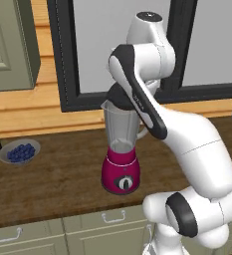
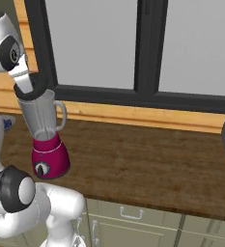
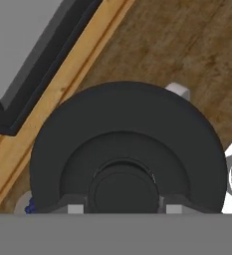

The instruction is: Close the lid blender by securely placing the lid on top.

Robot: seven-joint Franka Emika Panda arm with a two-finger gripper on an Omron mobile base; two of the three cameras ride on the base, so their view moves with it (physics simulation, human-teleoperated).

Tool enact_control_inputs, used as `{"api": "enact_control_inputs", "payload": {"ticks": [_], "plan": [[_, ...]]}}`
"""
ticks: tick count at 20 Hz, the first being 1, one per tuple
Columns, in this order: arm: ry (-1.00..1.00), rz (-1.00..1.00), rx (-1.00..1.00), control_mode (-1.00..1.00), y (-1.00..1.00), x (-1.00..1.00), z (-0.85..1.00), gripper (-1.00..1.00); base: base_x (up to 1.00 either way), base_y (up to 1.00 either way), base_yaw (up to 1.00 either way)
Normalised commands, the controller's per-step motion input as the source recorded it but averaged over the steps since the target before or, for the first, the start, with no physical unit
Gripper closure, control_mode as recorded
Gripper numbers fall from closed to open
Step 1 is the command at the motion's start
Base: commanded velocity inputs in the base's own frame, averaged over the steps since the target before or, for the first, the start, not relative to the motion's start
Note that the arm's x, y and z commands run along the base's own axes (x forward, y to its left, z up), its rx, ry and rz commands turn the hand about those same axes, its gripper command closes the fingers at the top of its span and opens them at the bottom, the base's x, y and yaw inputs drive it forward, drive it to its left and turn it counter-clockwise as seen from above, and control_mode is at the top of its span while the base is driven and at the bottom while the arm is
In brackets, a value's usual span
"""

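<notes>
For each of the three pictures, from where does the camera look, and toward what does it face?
Left base view: behind-left of the arm, facing the blender and window; arm rises lower right.
Right base view: behind-right, same blender; arm lower left.
Hand view: on the hand, looking down onto the lid, gripper shut on its knob.
Both base views share blender and counter.

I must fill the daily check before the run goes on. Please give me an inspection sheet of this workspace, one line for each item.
Surface: brown wooden counter, pale cabinets with drawer handles below it.
Job's things: blender upright near the counter's front edge, red base, clear jar. Black lid is at the jar's rim, held by its centre knob; whether it is fully seated cannot be told.
Clutter: small bowl of blueberries on the counter, apart from the blender.
Grippers: pincer shut on the lid's knob.
Cables: nothing seen.
Surroundings: dark-framed window behind the counter, above a light wood wall strip.
</notes>
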Motion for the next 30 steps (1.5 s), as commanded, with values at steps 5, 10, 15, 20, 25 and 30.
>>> {"api": "enact_control_inputs", "payload": {"ticks": [5,10,15,20,25,30], "plan": [[0.01,-0.01,0.03,-1.00,0.03,0.14,-0.14,1.00,0.00,0.00,0.00],[0.02,0.00,0.12,-1.00,0.00,0.16,-0.08,1.00,0.00,0.00,0.00],[0.02,-0.01,0.11,-1.00,0.00,0.11,-0.10,1.00,0.00,0.00,0.00],[0.09,-0.02,0.02,-1.00,0.00,0.10,-0.04,1.00,0.00,0.00,0.00],[0.00,0.00,0.00,-1.00,0.00,0.12,-0.11,1.00,0.00,0.00,0.00],[0.07,-0.01,0.00,-1.00,0.03,0.05,-0.01,1.00,0.00,0.00,0.00]]}}
